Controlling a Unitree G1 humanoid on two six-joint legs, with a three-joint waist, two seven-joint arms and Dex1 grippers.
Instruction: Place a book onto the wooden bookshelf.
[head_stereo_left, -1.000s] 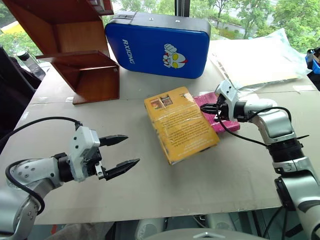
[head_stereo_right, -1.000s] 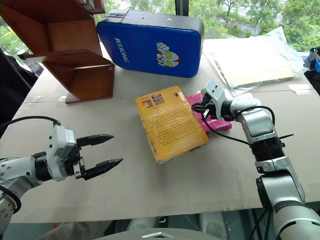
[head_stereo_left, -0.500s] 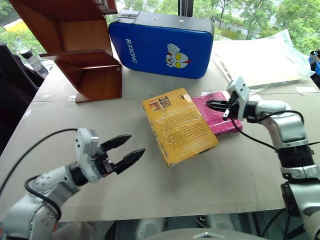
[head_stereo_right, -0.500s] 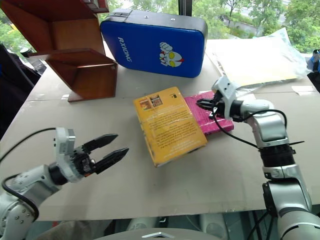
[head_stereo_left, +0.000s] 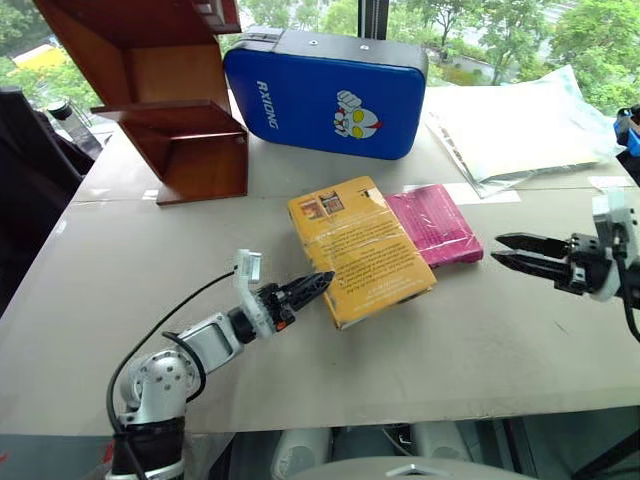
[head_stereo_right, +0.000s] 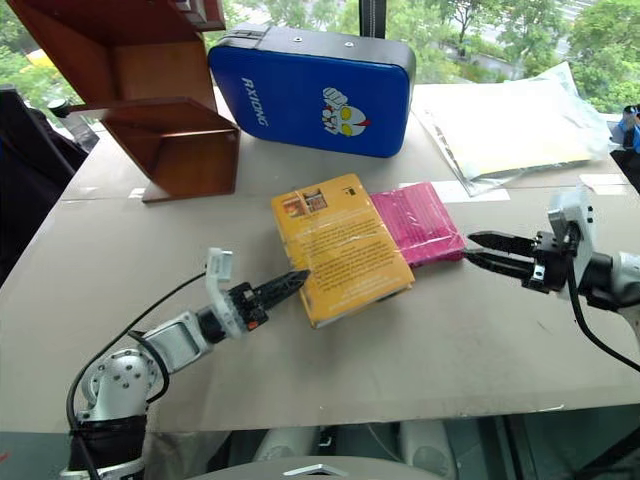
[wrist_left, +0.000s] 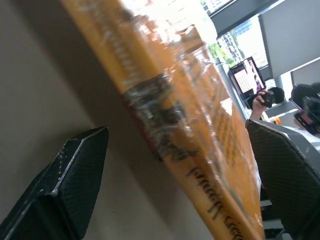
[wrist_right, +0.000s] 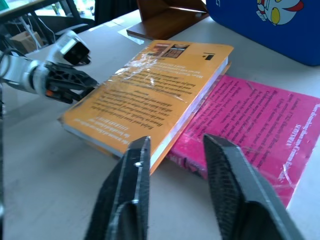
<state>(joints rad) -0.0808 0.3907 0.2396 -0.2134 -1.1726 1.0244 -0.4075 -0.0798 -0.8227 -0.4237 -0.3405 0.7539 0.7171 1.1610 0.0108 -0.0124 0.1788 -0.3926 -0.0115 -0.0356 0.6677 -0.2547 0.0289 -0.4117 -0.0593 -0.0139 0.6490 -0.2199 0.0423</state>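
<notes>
The book (head_stereo_left: 360, 250), thick and yellow-orange in clear wrap, lies flat on the grey table (head_stereo_left: 450, 350), its right side resting on a thinner pink book (head_stereo_left: 437, 225). My left gripper (head_stereo_left: 318, 282) is open, turned on its side, with its tips at the book's near left edge. In the left wrist view the book's spine (wrist_left: 200, 130) runs between the two fingers (wrist_left: 75, 185). My right gripper (head_stereo_left: 498, 248) hovers open and empty to the right of the pink book, pointing at it. The wooden bookshelf (head_stereo_left: 190, 150) stands at the far left of the table.
A blue padded case (head_stereo_left: 330, 95) stands behind the books, beside the bookshelf. A clear plastic bag with papers (head_stereo_left: 520, 125) lies at the far right. In the left wrist view a person (wrist_left: 272, 97) is beyond the table.
My left gripper rolled onto its side and moved right to the book's left edge. My right gripper drew back to the right from the pink book and opened.
</notes>
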